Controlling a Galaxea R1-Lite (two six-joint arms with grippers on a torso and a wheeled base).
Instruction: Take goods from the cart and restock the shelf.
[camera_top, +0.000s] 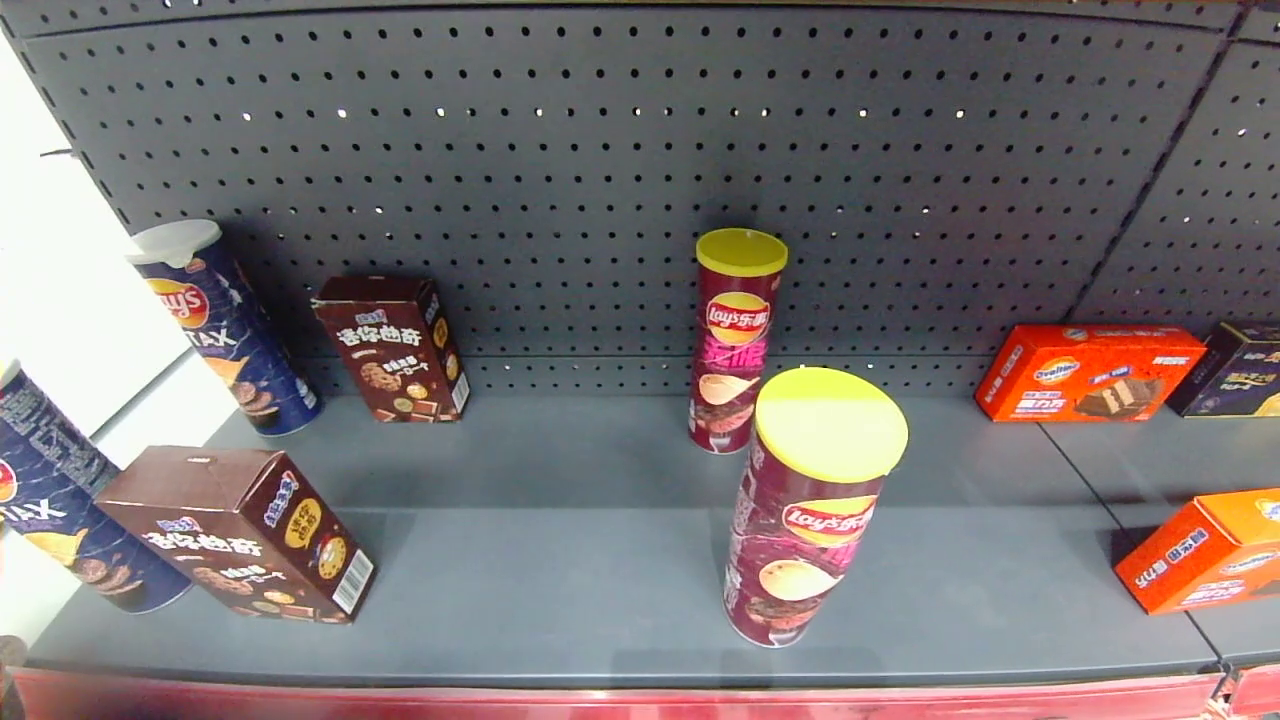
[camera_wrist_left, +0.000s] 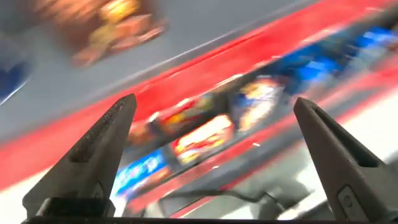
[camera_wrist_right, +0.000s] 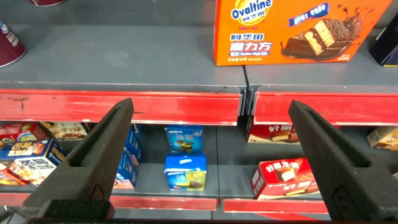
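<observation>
Wide-open pincers on both sides: left pincer (camera_wrist_left: 214, 99) and right pincer (camera_wrist_right: 210, 104) hold nothing, both facing the red shelf-edge rail (camera_wrist_right: 124, 106). Grey metal shelf (camera_top: 560, 560) carries two upright maroon cardboard tubes with yellow plastic lids: front tube (camera_top: 810, 510), rear tube (camera_top: 735, 340). For the next cart item I'd grip mid-body, square on. Glossy round tubes slip, boxes crush at corners.
</observation>
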